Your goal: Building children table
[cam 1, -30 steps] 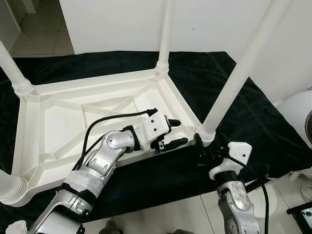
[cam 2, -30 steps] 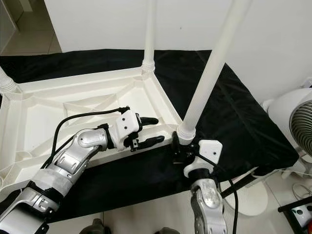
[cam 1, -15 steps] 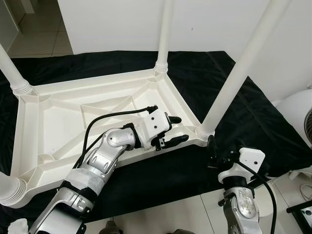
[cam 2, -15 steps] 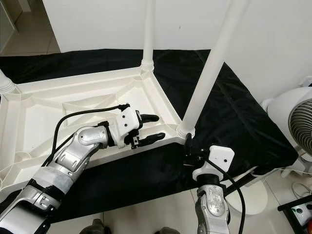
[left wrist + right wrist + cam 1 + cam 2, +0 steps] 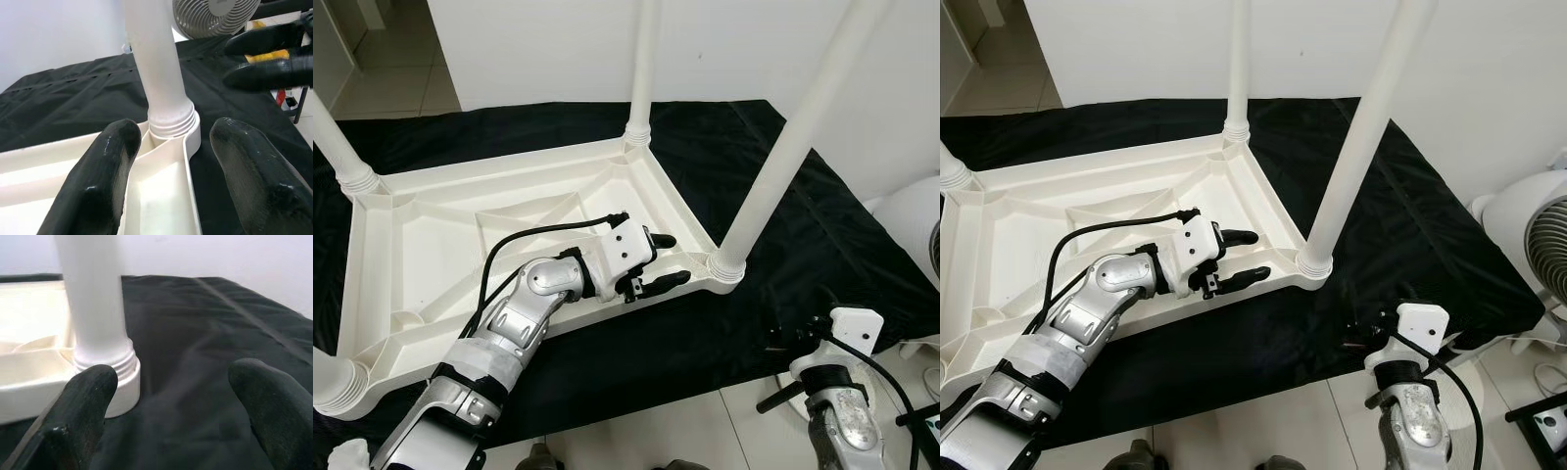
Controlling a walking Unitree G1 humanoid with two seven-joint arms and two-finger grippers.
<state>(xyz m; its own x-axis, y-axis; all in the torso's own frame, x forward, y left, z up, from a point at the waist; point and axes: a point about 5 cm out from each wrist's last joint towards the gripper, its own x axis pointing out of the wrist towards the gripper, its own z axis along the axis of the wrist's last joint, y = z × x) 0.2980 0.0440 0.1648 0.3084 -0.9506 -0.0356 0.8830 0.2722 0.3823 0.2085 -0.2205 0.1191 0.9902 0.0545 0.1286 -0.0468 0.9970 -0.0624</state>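
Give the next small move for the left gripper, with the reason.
Probably ease the left gripper shut on the upturned table's rim: its open fingers sit astride the rim beside the near-right leg, while the right gripper, open, hangs clear over the black cloth.

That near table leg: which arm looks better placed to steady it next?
Probably the left. Its gripper hangs open over the tabletop's rim, right beside the leg. The right gripper sits away over the black cloth.
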